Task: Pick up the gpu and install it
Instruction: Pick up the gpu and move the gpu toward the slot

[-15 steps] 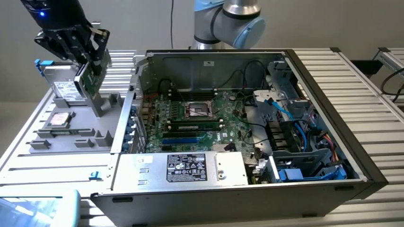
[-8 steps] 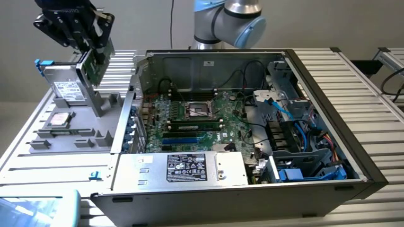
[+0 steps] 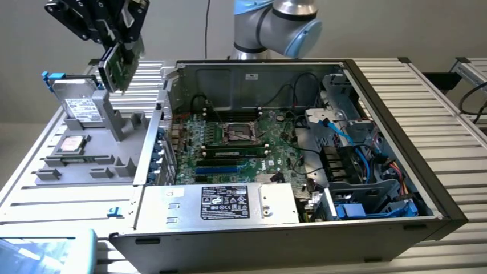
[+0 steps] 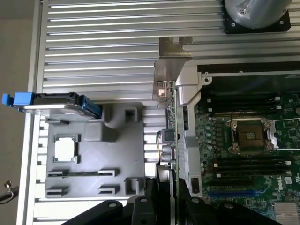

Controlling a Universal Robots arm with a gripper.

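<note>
- Gripper [image 3: 124,41] sits at ten o'clock in the exterior view, high above the slatted table [image 3: 434,97], with its black fingers [image 4: 149,206] clamped on the gpu [image 3: 122,65].
- The jaws stand partly closed, one on each face of the thin card, and nothing else is in their hold.
- The gpu hangs in the air, tilted a little off vertical and touching neither the tray nor the case.
- In the exterior view the card is at one o'clock from the hard drive [image 3: 80,105], which stands upright in the grey fixture tray [image 3: 91,165].
- In the wrist view the card shows edge-on, with its silver end bracket [image 4: 169,70] at the end away from the fingers. The card lies between the tray and the motherboard [image 3: 186,134].
- A processor chip [image 4: 65,150] lies flat in a pocket of the tray.
- The computer case [image 3: 220,80] lies open at the centre of the exterior view, at four o'clock from the gripper.
- Inside it, the CPU socket [image 3: 237,132] is bare in the middle of the board, and the power supply [image 3: 228,202] sits at six o'clock from the socket.
- The robot arm [image 3: 278,25] shows at twelve o'clock, behind the case.
</note>
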